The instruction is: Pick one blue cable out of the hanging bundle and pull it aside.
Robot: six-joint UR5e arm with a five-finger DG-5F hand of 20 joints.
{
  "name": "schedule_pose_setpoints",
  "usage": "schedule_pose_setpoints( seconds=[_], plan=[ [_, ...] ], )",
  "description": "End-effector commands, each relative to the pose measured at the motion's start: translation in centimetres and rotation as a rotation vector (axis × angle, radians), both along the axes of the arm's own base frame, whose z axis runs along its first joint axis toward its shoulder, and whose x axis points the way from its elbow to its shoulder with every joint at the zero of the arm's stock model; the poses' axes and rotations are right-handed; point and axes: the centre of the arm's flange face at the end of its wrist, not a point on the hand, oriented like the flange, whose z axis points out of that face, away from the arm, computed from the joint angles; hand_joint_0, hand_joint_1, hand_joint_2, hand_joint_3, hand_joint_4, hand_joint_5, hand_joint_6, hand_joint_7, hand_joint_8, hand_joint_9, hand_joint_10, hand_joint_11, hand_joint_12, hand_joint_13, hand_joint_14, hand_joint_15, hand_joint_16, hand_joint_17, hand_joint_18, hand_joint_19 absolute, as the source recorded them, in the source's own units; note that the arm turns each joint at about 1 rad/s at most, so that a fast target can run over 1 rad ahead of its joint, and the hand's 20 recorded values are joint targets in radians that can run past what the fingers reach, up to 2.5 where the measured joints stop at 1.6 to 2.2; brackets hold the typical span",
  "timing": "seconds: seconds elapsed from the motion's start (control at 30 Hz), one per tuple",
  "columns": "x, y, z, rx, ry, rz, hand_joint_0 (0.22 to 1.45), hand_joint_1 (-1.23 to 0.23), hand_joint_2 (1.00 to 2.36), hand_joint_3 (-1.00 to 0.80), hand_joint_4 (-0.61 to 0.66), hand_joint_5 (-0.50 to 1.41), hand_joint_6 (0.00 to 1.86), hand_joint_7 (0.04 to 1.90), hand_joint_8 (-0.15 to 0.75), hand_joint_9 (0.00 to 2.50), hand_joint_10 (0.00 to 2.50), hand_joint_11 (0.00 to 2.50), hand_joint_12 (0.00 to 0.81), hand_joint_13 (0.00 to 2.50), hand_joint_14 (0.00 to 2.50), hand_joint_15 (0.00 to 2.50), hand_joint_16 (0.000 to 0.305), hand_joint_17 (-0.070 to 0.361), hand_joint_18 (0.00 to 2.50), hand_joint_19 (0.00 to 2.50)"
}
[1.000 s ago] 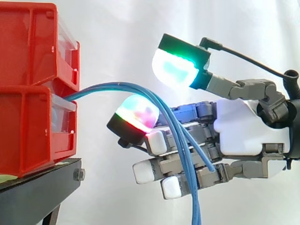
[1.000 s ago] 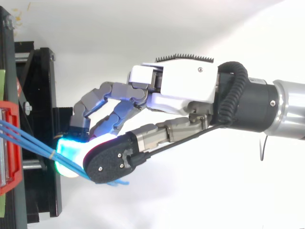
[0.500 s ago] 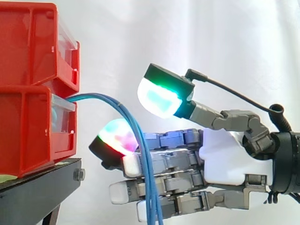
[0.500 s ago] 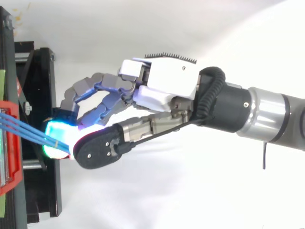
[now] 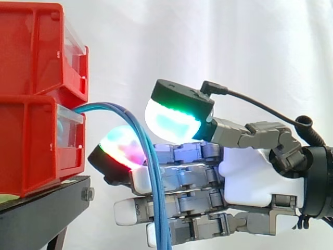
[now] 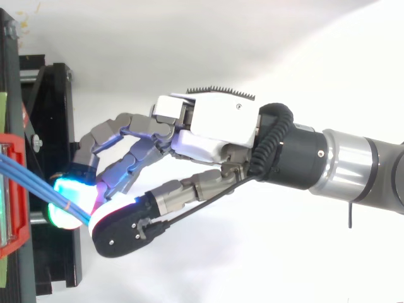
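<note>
A bundle of thin blue cables [image 5: 158, 208] comes out of the lower red bin [image 5: 31, 146], arches to the right and hangs straight down. My hand [image 5: 250, 177] reaches in from the right, level with the arch. Its fingers are bent toward the thumb side, and the cables drop across their front just behind the glowing red-green fingertip [image 5: 120, 148]. The thumb's green-cyan pad [image 5: 171, 117] hovers just above the fingers, beside the arch, with a small gap. In the top view the cables [image 6: 31, 180] run from the bin to the lit fingertip and pass under the thumb tip [image 6: 120, 227]. The hand is open.
A second red bin [image 5: 31, 47] is stacked on the lower one, and both sit on a black stand [image 5: 47, 203] at the left. A white curtain hangs behind. Open room lies to the right of the bins, around my arm [image 6: 353, 167].
My hand has moved left toward the bins and a little lower. The thumb has come down toward the fingers. The cables, earlier drawn out rightward over the fingers, now hang steeper and closer to the bin.
</note>
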Motion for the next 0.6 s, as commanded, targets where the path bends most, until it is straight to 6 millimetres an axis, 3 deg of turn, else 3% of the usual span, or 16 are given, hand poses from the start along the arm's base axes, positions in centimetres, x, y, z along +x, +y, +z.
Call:
schedule_pose_setpoints(
  seconds=[0.0, 0.33, 0.47, 0.5, 0.57],
  plan=[
    [0.01, 0.27, 0.01, 0.0, 0.0, 0.003, 0.67, -0.84, 1.02, -0.31, 0.0, -0.2, 0.87, 0.76, 0.267, 0.9, 0.02, 0.64, 0.33, 0.79, 0.02, 0.4, 0.045, 0.101, 0.77, 0.56],
    [-0.07, 0.28, -0.08, -0.001, 0.008, 0.006, 0.78, -0.91, 1.0, -0.5, 0.04, -0.2, 0.89, 0.68, 0.257, 0.94, 0.02, 0.68, 0.328, 0.84, 0.02, 0.41, 0.042, 0.094, 0.83, 0.55],
    [-0.28, 0.21, -0.32, 0.0, 0.031, 0.014, 0.63, -0.89, 1.0, -0.5, 0.08, -0.19, 0.9, 0.72, 0.276, 0.99, 0.02, 0.69, 0.34, 0.86, 0.02, 0.45, 0.044, 0.098, 0.85, 0.6],
    [-0.36, 0.23, -0.29, 0.004, 0.037, 0.019, 0.55, -0.85, 1.0, -0.5, 0.1, -0.19, 0.89, 0.72, 0.292, 1.01, 0.02, 0.71, 0.363, 0.88, 0.02, 0.46, 0.048, 0.107, 0.87, 0.62],
    [-0.41, 0.25, -0.44, 0.011, 0.046, 0.023, 0.52, -0.79, 1.0, -0.5, 0.11, -0.17, 0.89, 0.74, 0.314, 1.05, 0.02, 0.7, 0.375, 0.89, 0.02, 0.47, 0.051, 0.114, 0.88, 0.63]
  ],
)
